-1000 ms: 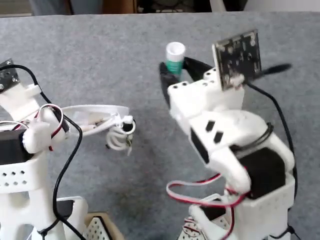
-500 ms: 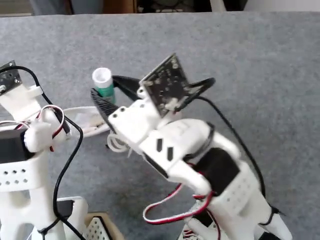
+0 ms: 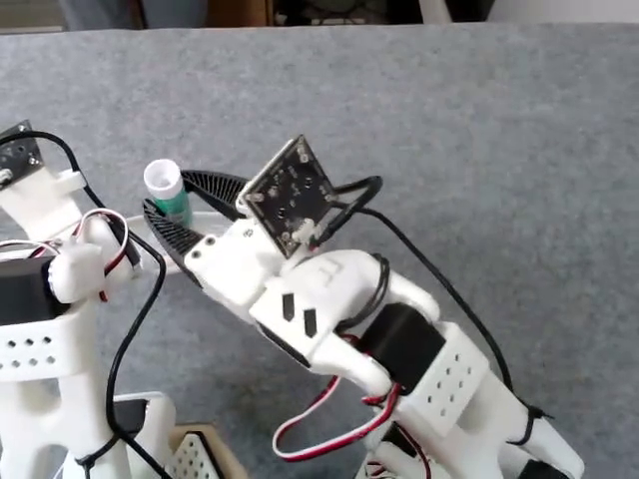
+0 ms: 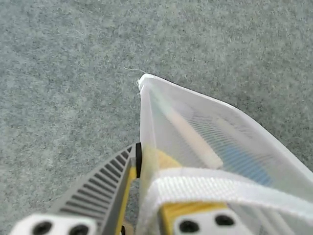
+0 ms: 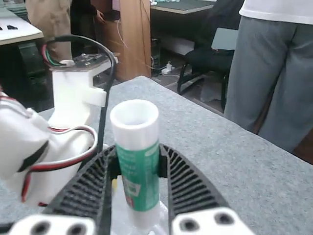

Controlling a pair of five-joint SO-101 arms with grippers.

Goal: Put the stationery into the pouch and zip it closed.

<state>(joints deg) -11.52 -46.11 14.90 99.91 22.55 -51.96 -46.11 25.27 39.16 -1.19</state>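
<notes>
Near edge, high view: the left arm stands at the left. The right arm slants across the middle of the grey table cover.

The left gripper is closed on the rim of the mesh pouch. One ribbed finger presses the fabric from one side. The opposite jaw is mostly covered by a white webbing strip. The pouch narrows to a far corner with a loose thread; cannot tell whether that corner touches the table cover. A pale rod-shaped item and a blue patch show through the mesh, and neither can be identified.

The right gripper is part-open, only as wide as the glue stick, with both ribbed fingers against the green label. The stick is upright, white cap on top. Its white lower end shows between the fingers, just above the frame edge.

From above, the right arm covers nearly all of the pouch. The glue stick is held beside the left arm.
</notes>
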